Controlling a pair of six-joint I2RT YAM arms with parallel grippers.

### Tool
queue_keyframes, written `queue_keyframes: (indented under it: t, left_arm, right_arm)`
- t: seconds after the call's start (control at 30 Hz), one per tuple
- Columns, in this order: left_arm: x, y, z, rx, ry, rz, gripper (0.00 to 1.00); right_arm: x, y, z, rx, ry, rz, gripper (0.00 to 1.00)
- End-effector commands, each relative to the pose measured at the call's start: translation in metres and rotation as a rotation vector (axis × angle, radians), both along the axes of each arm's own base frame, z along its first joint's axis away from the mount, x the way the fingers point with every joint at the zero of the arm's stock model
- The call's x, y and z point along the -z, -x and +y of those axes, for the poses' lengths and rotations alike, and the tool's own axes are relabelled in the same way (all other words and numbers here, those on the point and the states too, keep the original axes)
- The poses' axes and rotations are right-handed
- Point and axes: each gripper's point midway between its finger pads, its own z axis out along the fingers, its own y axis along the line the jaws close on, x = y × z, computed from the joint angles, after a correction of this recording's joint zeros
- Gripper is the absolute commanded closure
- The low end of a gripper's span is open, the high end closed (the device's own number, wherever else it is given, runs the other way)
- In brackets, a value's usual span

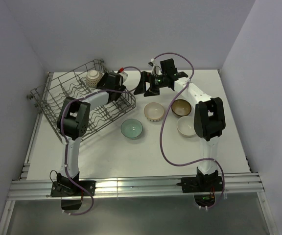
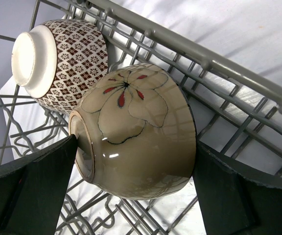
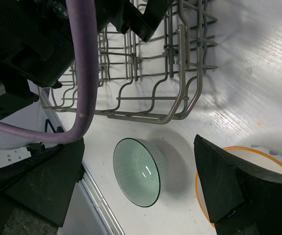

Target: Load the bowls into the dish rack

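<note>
The grey wire dish rack (image 1: 102, 122) stands tilted at the table's back left. A patterned white-and-brown bowl (image 1: 93, 76) (image 2: 62, 58) lies on its side in it. Beside that, a tan bowl with a flower (image 2: 136, 132) lies on its side over the tines (image 2: 131, 205). My left gripper (image 1: 113, 81) (image 2: 136, 147) stands wide open around it, one finger at its foot, the other at its rim. My right gripper (image 1: 148, 85) (image 3: 138, 147) hangs open and empty past the rack's corner (image 3: 180, 98), above a green bowl (image 1: 131, 129) (image 3: 138, 171).
A cream bowl with an orange rim (image 1: 154, 111) (image 3: 248, 161), a brown bowl (image 1: 181, 107) and a white bowl (image 1: 186, 126) stand on the table right of the rack. A purple cable (image 3: 84, 68) crosses the right wrist view. Walls close the table in.
</note>
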Motion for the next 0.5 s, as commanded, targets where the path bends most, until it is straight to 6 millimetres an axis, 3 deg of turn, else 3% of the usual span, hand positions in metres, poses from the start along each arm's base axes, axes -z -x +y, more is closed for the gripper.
queue_keyframes:
  t: [0.0,0.17,0.3,0.4,0.47]
  left_arm:
    - [-0.017,0.003,-0.003,0.043,0.071,0.008,0.01]
    - [-0.023,0.015,-0.022,0.205,0.1,0.054,0.01]
    - [-0.04,0.017,-0.025,0.264,0.038,-0.051,0.01]
    - [-0.041,0.021,-0.023,0.292,0.012,-0.082,0.01]
    - [-0.059,0.019,-0.026,0.323,0.014,-0.15,0.0]
  right_arm:
    - [-0.022,-0.011,-0.001,-0.003,-0.016,-0.08,0.0]
    - [-0.023,-0.012,0.0,-0.001,-0.023,-0.08,0.0]
    - [-0.023,-0.012,0.0,0.003,-0.018,-0.083,0.0]
    - [-0.022,-0.012,-0.001,0.004,-0.013,-0.083,0.0]
    - [-0.022,-0.012,-0.001,0.006,-0.014,-0.085,0.0]
